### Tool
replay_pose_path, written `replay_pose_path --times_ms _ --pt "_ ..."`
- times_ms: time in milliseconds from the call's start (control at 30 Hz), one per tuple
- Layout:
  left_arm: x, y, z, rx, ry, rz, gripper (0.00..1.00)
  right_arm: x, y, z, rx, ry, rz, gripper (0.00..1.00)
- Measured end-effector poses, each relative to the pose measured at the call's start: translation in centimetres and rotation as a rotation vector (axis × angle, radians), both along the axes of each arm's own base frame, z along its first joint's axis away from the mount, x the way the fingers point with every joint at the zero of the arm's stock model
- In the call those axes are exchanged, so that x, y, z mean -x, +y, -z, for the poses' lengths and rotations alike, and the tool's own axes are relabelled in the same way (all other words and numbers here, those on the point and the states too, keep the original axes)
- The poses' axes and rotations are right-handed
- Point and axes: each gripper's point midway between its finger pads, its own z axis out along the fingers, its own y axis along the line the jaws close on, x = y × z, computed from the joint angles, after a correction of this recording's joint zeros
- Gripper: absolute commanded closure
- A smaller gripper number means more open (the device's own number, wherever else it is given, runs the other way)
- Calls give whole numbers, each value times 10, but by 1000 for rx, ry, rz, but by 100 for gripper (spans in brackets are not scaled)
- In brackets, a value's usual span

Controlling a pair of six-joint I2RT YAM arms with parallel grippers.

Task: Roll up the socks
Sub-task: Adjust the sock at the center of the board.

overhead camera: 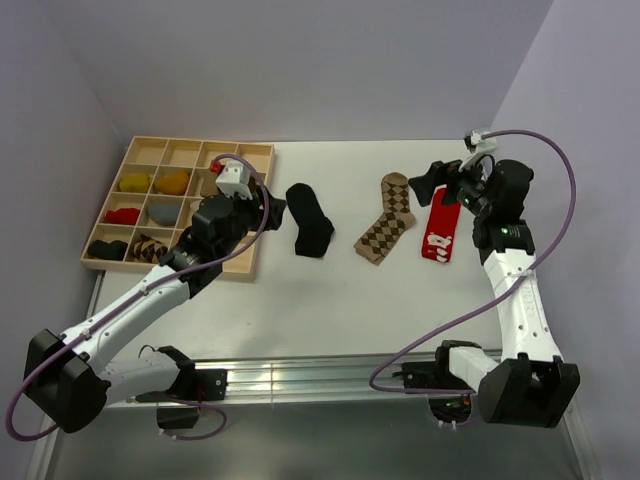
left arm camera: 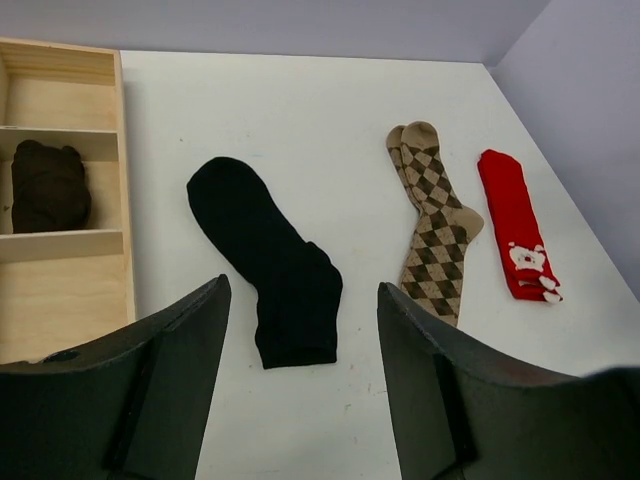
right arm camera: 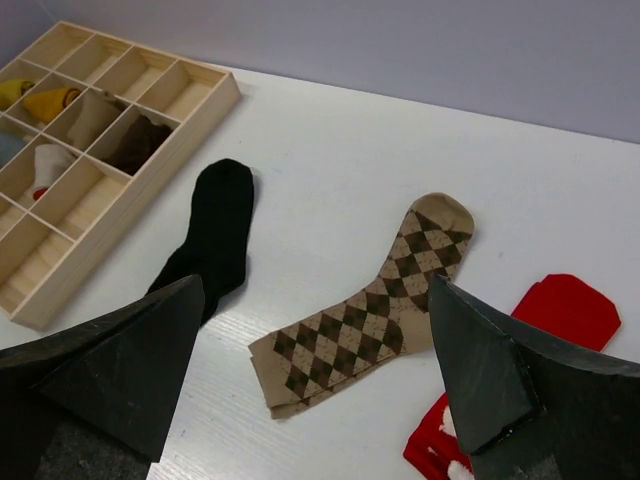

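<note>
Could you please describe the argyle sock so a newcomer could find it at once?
On the white table, look right of the wooden tray. The argyle sock lies between the black sock and the red sock, the only one with brown-and-tan diamonds.

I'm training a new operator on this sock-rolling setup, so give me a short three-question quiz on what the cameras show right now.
1. True or false: the black sock, the argyle sock and the red sock are already rolled up.
2. Which sock lies nearest the wooden tray? A. red B. argyle C. black
3. Fill in: the left tool and the right tool both stand ___, holding nothing.
Key: 1 false, all three lie flat on the table; 2 C; 3 open.
</note>
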Motion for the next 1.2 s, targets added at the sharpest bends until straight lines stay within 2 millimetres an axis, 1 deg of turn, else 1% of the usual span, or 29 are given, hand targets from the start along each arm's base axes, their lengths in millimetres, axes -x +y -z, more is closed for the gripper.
replay_pose_path --times_ms 100,167,267,300,333,433,500,567,633,667,700,767,800,900,1033,1133,1200 --pt "0 0 -2 3 -4 0 34 -6 -1 10 17 22 -8 0" --pt "0 0 -4 4 -5 0 34 -11 2 16 38 45 -50 0" --pt "-1 -1 -7 7 -9 0 34 -27 7 24 85 68 -96 0" --pt "-1 -1 -8 9 -9 -1 34 -32 11 29 111 73 -106 0" --pt "-1 -1 -9 9 -9 -1 34 -35 19 36 140 78 -127 0" --pt "-1 0 -13 15 -11 -5 33 -35 65 61 228 97 -246 3" --pt "-2 1 -20 20 -14 -17 33 -33 97 82 289 112 -332 11" --pt "-3 3 -28 32 -15 -31 33 -30 124 104 339 142 -415 18" --pt "-5 5 -40 45 -24 -47 33 -29 145 128 390 177 -484 24" --pt "-5 5 -46 51 -29 -52 33 -29 152 140 415 192 -508 32" --pt "-6 6 -52 58 -35 -58 32 -29 156 151 439 207 -525 34" --pt "-5 9 -59 63 -36 -74 30 -24 163 170 479 242 -560 34" --pt "-5 11 -62 66 -36 -80 30 -21 166 176 495 254 -574 34" --pt "-4 14 -68 69 -33 -94 30 -14 174 185 559 240 -606 33" --pt "-4 17 -73 66 -27 -108 28 -2 199 192 642 190 -674 32" --pt "-5 20 -79 69 -31 -118 27 8 217 210 702 182 -733 32" --pt "-5 22 -81 68 -30 -122 26 12 222 226 745 196 -758 32"
